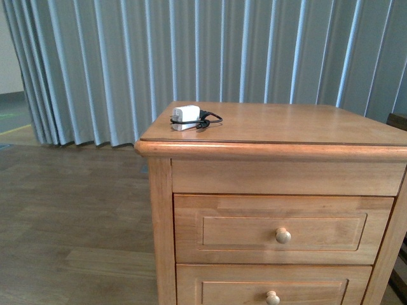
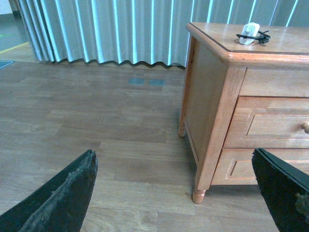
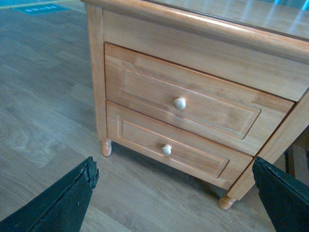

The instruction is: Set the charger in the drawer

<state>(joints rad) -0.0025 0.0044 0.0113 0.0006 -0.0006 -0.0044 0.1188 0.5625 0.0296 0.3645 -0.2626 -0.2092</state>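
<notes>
The white charger [image 1: 186, 117] with its coiled black cable lies on top of the wooden cabinet, near its front left corner; the left wrist view shows the charger [image 2: 250, 34] too. The upper drawer [image 1: 283, 229] is pushed in, with a round pale knob [image 1: 283, 236]; the right wrist view shows this drawer [image 3: 186, 101] above the lower one. My left gripper [image 2: 176, 193] is open over the floor, left of the cabinet. My right gripper [image 3: 176, 198] is open, low in front of the drawers. Neither arm shows in the front view.
The lower drawer [image 3: 166, 147] is shut too, with its own knob. The cabinet top [image 1: 305, 124] carries only the charger. Grey pleated curtains [image 1: 191, 51] hang behind. Wooden plank floor [image 2: 96, 125] spreads to the left. A dark object [image 1: 397, 121] sits at the right edge.
</notes>
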